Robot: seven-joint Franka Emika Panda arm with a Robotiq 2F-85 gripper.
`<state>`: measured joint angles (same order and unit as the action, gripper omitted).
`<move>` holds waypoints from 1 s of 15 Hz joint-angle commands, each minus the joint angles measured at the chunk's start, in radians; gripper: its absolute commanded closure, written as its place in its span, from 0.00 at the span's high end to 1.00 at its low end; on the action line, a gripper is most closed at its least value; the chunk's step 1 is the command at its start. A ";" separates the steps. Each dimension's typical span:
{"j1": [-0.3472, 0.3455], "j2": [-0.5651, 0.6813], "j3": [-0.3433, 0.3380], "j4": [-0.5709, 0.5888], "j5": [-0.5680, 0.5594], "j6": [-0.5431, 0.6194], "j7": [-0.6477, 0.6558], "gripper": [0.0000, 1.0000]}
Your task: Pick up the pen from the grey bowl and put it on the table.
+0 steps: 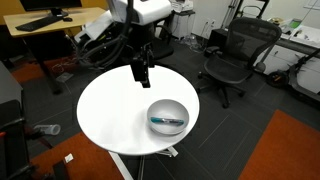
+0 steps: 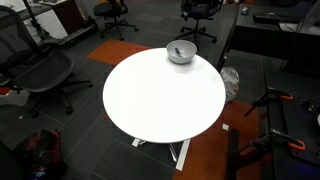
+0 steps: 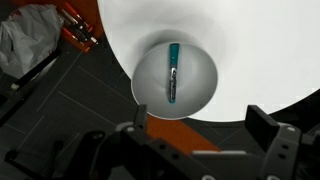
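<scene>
Item: short pen with teal ends [image 3: 173, 74] and a darker middle, lying inside the round, grey bowl [image 3: 150, 88], centre of the wrist view; pen runs top to bottom in that frame.

Bowl: stands on the large round white table [image 1: 110, 110], lower right of its top in an exterior view [image 1: 160, 108]; near the far edge in an exterior view [image 2: 186, 56].

Gripper [image 3: 198, 120]: jaws spread wide, empty, above the bowl; it hangs over the table's upper part in an exterior view [image 1: 141, 70].
</scene>
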<state>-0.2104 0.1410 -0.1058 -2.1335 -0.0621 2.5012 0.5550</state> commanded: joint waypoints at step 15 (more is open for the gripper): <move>0.019 0.354 -0.069 0.277 0.164 -0.034 -0.143 1.00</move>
<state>-0.1986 0.4460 -0.1548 -1.9135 0.0697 2.4994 0.4382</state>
